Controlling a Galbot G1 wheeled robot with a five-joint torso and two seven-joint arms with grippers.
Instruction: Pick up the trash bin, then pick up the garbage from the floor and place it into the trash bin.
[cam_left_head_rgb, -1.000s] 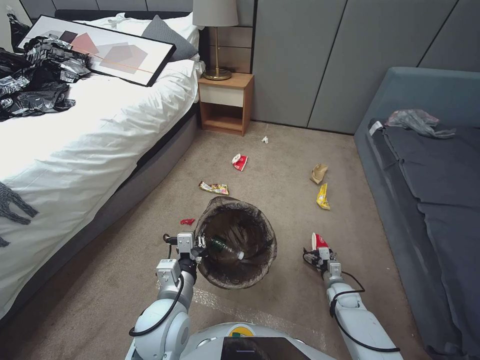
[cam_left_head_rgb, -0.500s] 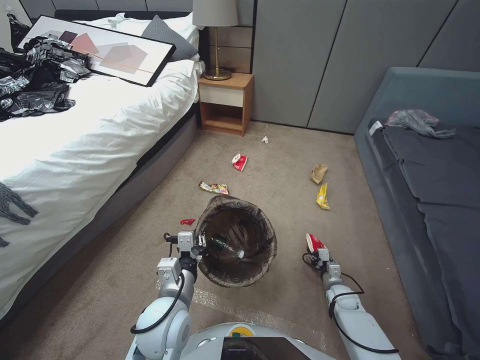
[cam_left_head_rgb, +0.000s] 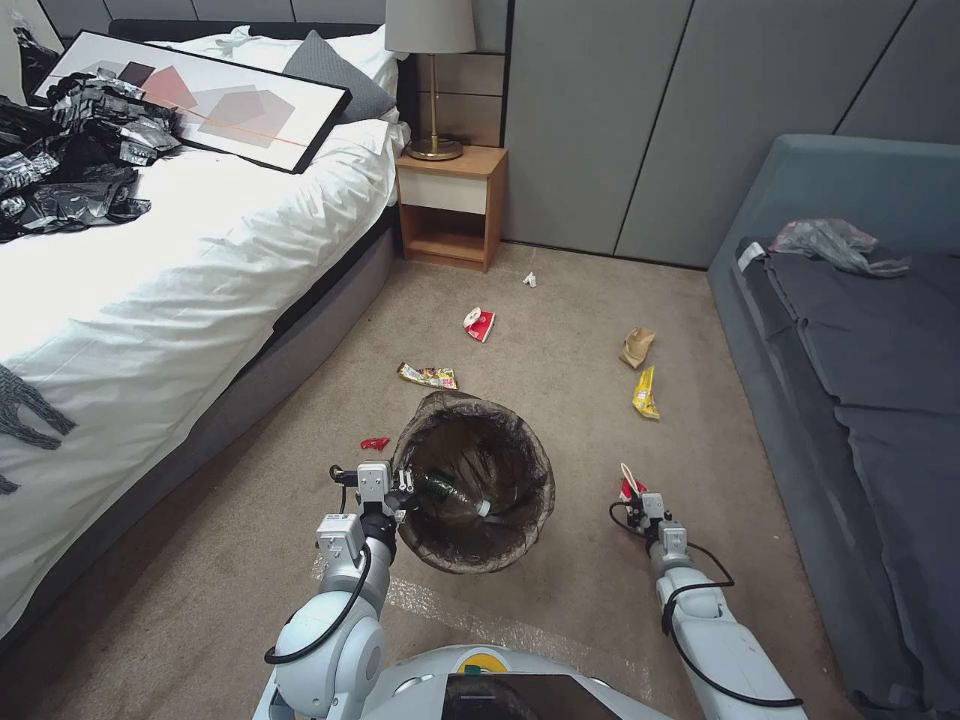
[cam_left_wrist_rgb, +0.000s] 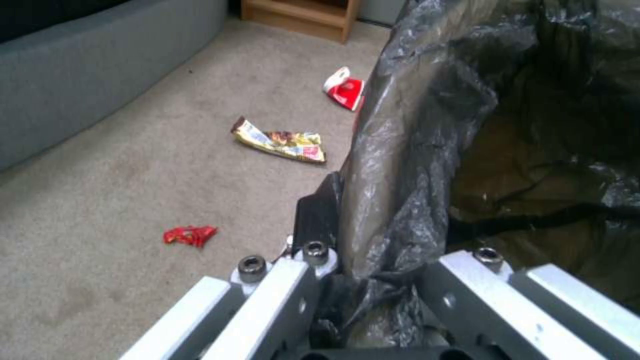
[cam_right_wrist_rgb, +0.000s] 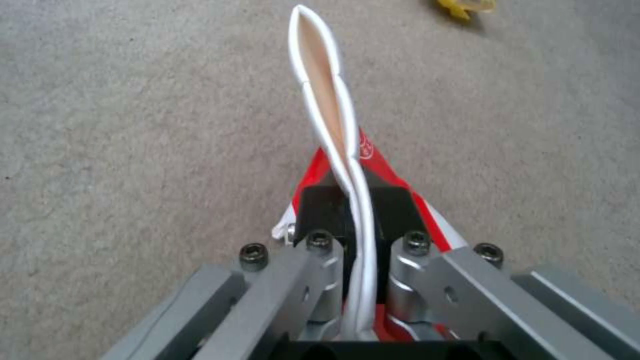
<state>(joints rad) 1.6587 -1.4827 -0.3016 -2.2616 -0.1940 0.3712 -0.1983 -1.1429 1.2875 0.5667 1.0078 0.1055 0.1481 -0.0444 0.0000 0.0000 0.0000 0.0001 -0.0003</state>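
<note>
My left gripper (cam_left_head_rgb: 402, 488) is shut on the left rim of the trash bin (cam_left_head_rgb: 472, 480), a round bin lined with a dark bag. It holds the bin tilted above the carpet, with a clear bottle (cam_left_head_rgb: 455, 495) inside. The left wrist view shows the fingers (cam_left_wrist_rgb: 319, 215) clamping the bag-covered rim (cam_left_wrist_rgb: 387, 190). My right gripper (cam_left_head_rgb: 634, 500) is low over the carpet to the bin's right, shut on a red-and-white paper cup (cam_left_head_rgb: 628, 486) squashed flat (cam_right_wrist_rgb: 330, 115). Other garbage lies on the floor: another cup (cam_left_head_rgb: 480, 323), a multicoloured wrapper (cam_left_head_rgb: 428, 376), a red scrap (cam_left_head_rgb: 375, 442), a tan paper bag (cam_left_head_rgb: 637, 346), a yellow wrapper (cam_left_head_rgb: 646, 392) and a tissue (cam_left_head_rgb: 530, 279).
A white bed (cam_left_head_rgb: 150, 270) with a heap of black bags (cam_left_head_rgb: 70, 160) and a framed picture (cam_left_head_rgb: 210, 100) runs along the left. A grey sofa (cam_left_head_rgb: 860, 400) with a grey plastic bag (cam_left_head_rgb: 835, 243) borders the right. A wooden nightstand (cam_left_head_rgb: 450, 205) stands at the far wall.
The right gripper has closed on the paper cup, which went from round-mouthed to squeezed flat. The left arm and the bin have barely moved.
</note>
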